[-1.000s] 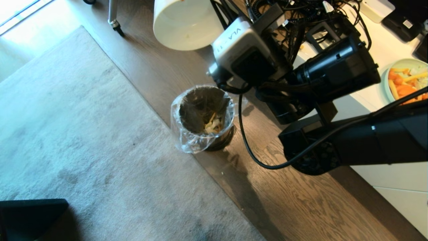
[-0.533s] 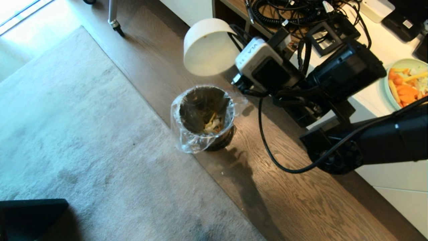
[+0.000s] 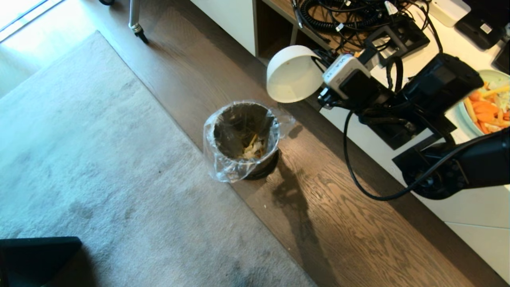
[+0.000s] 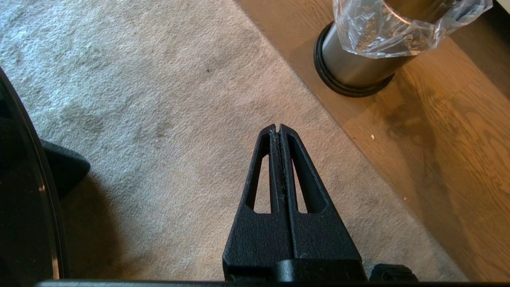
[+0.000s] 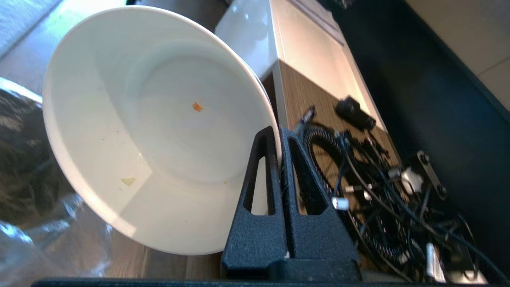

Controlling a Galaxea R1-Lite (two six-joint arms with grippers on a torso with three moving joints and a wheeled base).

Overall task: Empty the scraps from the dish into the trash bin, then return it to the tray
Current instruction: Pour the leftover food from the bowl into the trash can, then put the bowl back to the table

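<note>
The dish (image 3: 293,73), a deep cream-white bowl, hangs tipped on its side above the floor, to the right of and beyond the trash bin (image 3: 244,137). My right gripper (image 5: 277,133) is shut on its rim, one finger inside the wall and one outside. Inside the dish (image 5: 159,127) only a few tiny specks cling. The scraps (image 3: 253,148) lie in the lined steel bin. My left gripper (image 4: 277,129) is shut and empty over the carpet, short of the bin (image 4: 358,59). The tray is out of view.
A pale-green plate (image 3: 488,103) of orange slices sits on the white counter at the right. A tangle of cables (image 3: 342,16) fills the shelf behind the dish. The carpet (image 3: 99,159) lies left of the bin, with a metal leg (image 3: 135,20) beyond it.
My right arm has carried the dish from the top of the head view rightward and lower, toward the counter, drawing back as it went. The bin and the left gripper have not moved.
</note>
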